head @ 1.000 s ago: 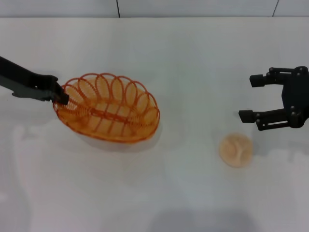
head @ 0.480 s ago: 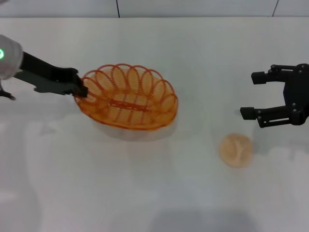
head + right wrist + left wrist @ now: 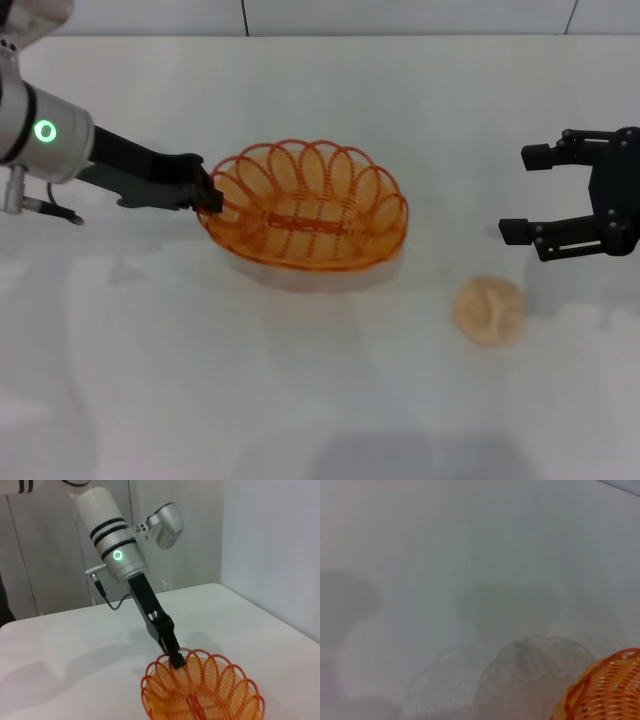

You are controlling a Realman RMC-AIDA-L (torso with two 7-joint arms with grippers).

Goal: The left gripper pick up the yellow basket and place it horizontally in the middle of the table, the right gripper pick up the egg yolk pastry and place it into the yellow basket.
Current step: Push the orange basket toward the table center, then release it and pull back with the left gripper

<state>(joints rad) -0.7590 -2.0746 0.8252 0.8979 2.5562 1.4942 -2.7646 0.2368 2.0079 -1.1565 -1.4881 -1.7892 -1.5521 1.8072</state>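
The egg yolk pastry (image 3: pixel 489 311) lies on the white worktop (image 3: pixel 300 400), just nearer than the right pincer (image 3: pixel 524 194), whose fingers are spread wide and hold nothing. Farther along, the left pincer (image 3: pixel 207 198) is clamped on the rim of the yellow basket (image 3: pixel 305 207), which extends from it toward the right pincer.

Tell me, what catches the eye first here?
Probably the yellow basket near the middle of the white table, gripped at its rim by the left gripper. Next, the small egg yolk pastry lying alone to the right, with the right gripper open just behind it.
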